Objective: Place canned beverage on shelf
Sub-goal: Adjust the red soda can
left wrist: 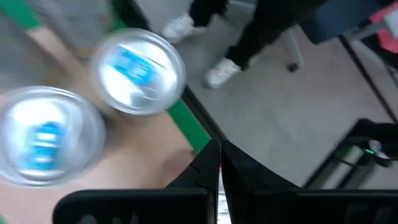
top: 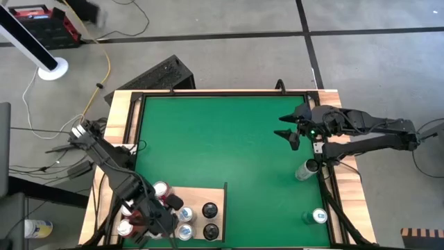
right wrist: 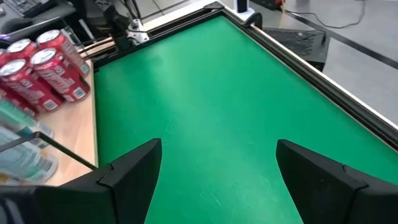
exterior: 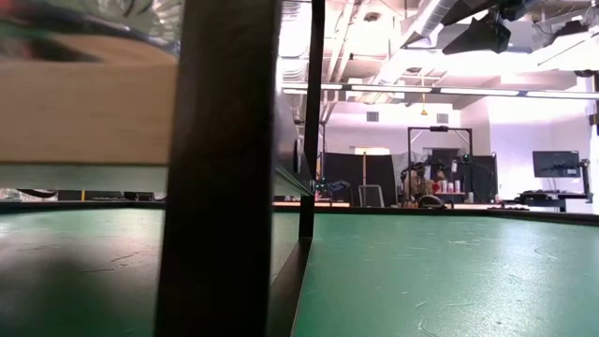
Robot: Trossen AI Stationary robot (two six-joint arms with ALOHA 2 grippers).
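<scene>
Seeing my right end effector (top: 292, 133) wide open, holding nothing, over the green mat; nearest loose can (top: 305, 169) stands upright just beside it; shelf (top: 215, 196) far across, by the shut, empty left end effector (top: 161, 221)

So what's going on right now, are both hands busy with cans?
Left hand shut, empty, over the shelf among cans. Right hand open, empty, above the mat. Two cans off the shelf near it: both upright. Nothing blocking.
</scene>
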